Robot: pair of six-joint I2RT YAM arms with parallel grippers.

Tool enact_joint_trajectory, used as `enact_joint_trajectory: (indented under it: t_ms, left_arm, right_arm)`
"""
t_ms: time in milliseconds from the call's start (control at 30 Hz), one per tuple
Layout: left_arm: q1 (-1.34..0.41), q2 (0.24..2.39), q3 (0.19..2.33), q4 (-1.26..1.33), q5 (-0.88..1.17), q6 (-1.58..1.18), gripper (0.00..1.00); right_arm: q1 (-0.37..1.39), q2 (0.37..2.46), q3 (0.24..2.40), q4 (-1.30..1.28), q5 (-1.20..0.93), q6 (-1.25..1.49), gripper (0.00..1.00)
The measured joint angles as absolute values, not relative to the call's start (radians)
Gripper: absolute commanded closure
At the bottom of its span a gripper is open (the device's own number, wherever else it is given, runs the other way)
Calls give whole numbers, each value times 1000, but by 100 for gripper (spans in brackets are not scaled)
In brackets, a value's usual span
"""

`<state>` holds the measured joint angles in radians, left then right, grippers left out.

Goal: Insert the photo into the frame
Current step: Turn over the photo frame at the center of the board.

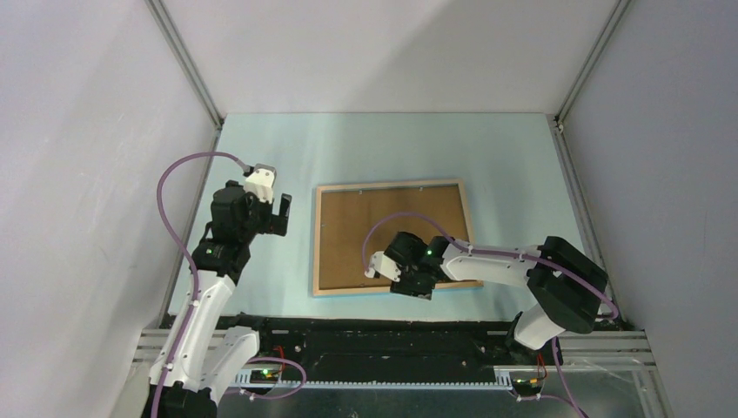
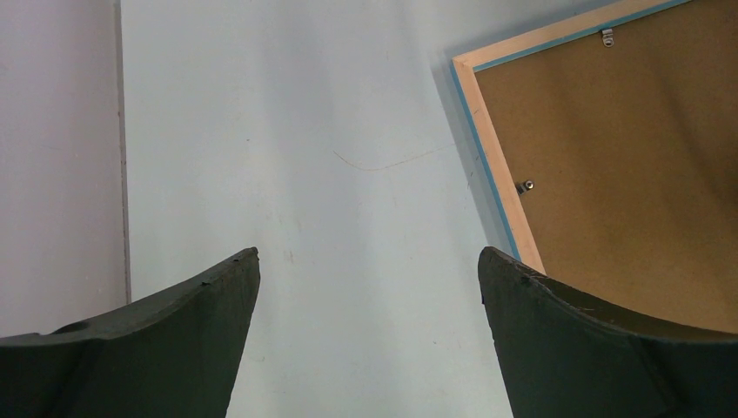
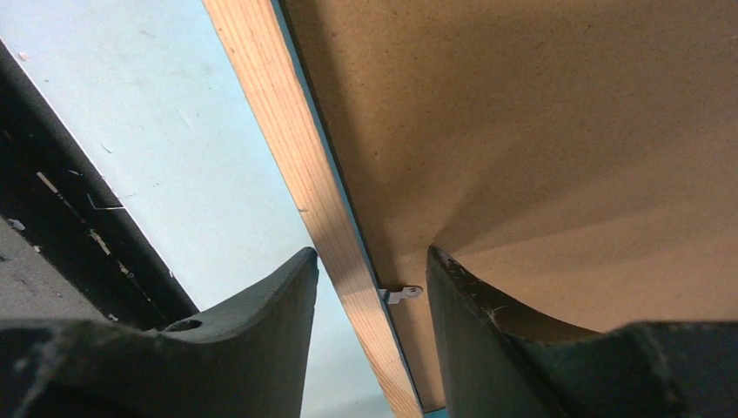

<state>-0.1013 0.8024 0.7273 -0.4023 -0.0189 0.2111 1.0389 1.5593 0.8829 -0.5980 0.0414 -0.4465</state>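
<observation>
The frame point(image 1: 390, 185) lies face down on the table, light wood up with a thin blue line at its edge. A plain brown backing board point(image 1: 392, 226) fills it. The photo is hidden. My right gripper point(image 1: 409, 284) is low over the frame's near rail point(image 3: 287, 148). Its jaws stand apart astride the rail, one finger over the table and the other over the board point(image 3: 540, 113). A small metal clip point(image 3: 400, 294) sits between them. My left gripper point(image 1: 280, 216) hangs wide open over bare table, left of the frame point(image 2: 500, 174).
Two more small metal clips point(image 2: 525, 186) point(image 2: 607, 37) sit on the frame's inner edge. A black strip point(image 3: 78, 235) runs along the table's near edge just on the near side of the right gripper. Grey walls close in the left, right and back sides.
</observation>
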Motion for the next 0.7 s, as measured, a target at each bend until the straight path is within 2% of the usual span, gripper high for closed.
enact_joint_trajectory:
  t_ms: [267, 633, 700]
  left_arm:
    - [-101, 803, 727, -402, -19, 211, 0]
    - [-101, 803, 727, -402, -19, 212, 0]
    - [-101, 803, 727, -403, -19, 214, 0]
  right_arm:
    - [1045, 1561, 883, -597, 54, -448, 65]
    - [1056, 1572, 902, -631, 38, -467, 100]
    - [1056, 1577, 908, -638, 37, -469, 100]
